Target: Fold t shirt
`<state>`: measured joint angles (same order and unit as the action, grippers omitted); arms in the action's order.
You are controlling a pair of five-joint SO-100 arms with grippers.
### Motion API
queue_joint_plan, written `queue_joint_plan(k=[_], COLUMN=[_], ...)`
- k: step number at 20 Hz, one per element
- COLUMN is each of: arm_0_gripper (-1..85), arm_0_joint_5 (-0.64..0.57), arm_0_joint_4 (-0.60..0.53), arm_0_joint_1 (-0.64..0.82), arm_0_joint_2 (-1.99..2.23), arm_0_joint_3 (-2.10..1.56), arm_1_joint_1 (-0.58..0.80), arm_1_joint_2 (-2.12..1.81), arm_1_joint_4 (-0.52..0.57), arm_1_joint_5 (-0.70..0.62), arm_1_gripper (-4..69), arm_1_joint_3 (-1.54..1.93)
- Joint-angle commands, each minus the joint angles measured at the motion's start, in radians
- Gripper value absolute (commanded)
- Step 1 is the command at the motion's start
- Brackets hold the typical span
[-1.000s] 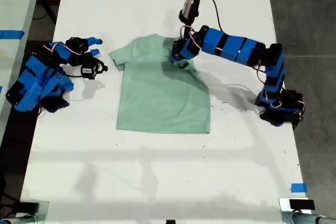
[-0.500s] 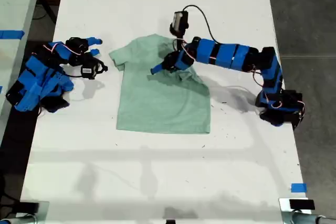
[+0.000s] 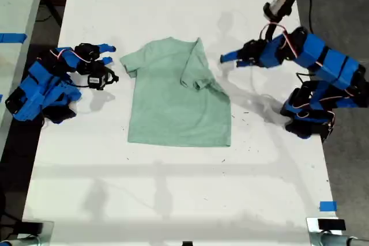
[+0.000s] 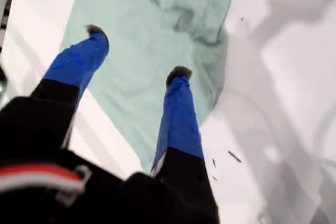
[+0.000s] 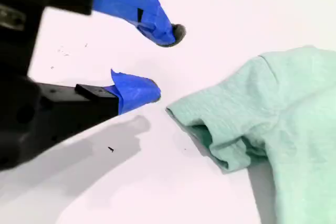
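The pale mint-green t shirt (image 3: pixel 170 105) lies flat on the white table, neck toward the far edge. Its sleeve on the exterior view's right is folded inward over the body (image 3: pixel 196 73). My first gripper (image 3: pixel 226 57) hangs open in the air off the shirt's edge on the exterior view's right, nothing between its fingers; the first wrist view looks down past it (image 4: pixel 137 51) onto the shirt (image 4: pixel 147 30). My second gripper (image 3: pixel 105 51) hovers part open over the table just off the other sleeve (image 5: pixel 220 129), its fingertips (image 5: pixel 169 32) apart and not touching the cloth.
The white table (image 3: pixel 173 188) extends well in front of the shirt. The first arm's base (image 3: pixel 305 122) stands at the exterior view's right edge of the table. Blue tape (image 3: pixel 327 205) marks the near corner at that view's right. Dark floor lies beyond.
My first gripper has let go of the sleeve, opened, and drawn back up and toward the exterior view's right. The sleeve now lies folded over the body. The second arm barely moved.
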<state>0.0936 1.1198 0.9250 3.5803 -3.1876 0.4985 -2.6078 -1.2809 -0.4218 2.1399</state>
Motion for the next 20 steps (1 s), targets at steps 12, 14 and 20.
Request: queue_joint_plan(k=[12,14,20], arm_0_gripper=[2.7,1.5,-0.1], arm_0_joint_5=[-0.143,-0.144,-0.144], arm_0_joint_4=[-0.032,-0.032,-0.032], arm_0_joint_1=[-0.173,-0.170,-0.166], arm_0_joint_2=[0.006,0.006,0.006], arm_0_joint_3=[-0.009,-0.009,-0.011], arm_1_joint_1=[-0.044,-0.046,-0.052], arm_1_joint_2=[-0.894,-0.894,-0.894], arm_1_joint_4=[-0.118,-0.120,-0.120], arm_1_joint_5=[0.075,0.034,0.041], arm_1_gripper=[3.5,1.8,1.2], arm_1_joint_3=[0.934,0.934,0.936])
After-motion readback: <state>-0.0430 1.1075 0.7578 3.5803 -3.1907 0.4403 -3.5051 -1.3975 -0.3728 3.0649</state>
